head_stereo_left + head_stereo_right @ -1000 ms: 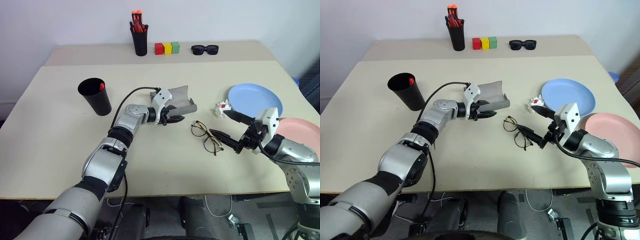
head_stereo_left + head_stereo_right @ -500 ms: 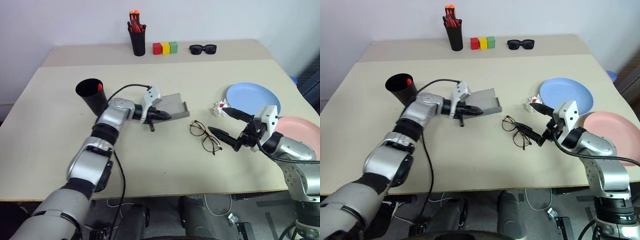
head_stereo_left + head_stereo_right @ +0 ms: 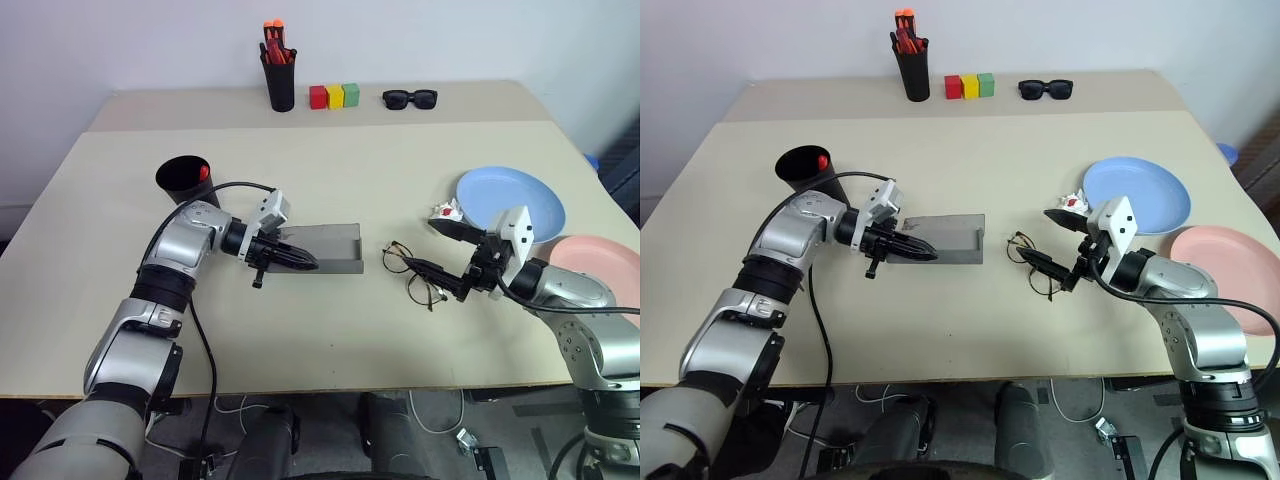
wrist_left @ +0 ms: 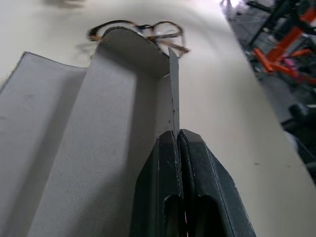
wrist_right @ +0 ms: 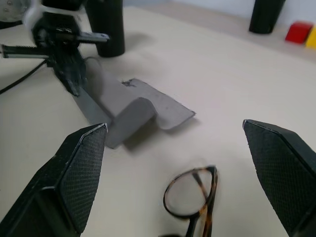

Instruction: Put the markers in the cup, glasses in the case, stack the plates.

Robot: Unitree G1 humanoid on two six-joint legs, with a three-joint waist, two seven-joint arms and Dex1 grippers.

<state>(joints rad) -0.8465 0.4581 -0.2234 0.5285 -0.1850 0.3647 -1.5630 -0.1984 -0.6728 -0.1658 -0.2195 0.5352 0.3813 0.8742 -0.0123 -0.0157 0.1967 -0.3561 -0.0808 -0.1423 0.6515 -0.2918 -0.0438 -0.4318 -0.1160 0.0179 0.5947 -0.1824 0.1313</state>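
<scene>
The glasses (image 3: 415,275) lie flat on the counter (image 3: 320,340) right of centre, toward the near edge, lenses up and temples partly folded. Judge them light, thin-wired and fragile: take hold at the bridge or at a temple hinge, not across a lens, with light closing force, since the frame can skate on the smooth counter top. The right gripper (image 3: 447,258) hovers just beside them with its fingers spread wide, holding nothing. The case (image 3: 325,250) lies just left of the glasses near the counter's middle, flap laid open. Its felt-like wall appears soft and light, so it probably bends and slides if pushed; the left gripper (image 3: 300,261) is clamped on one thin side wall. Beyond, the blue plate (image 3: 510,200) sits toward the right edge, with the pink plate (image 3: 600,262) nearer beside it. The cup (image 3: 185,178) stands toward the left edge.
</scene>
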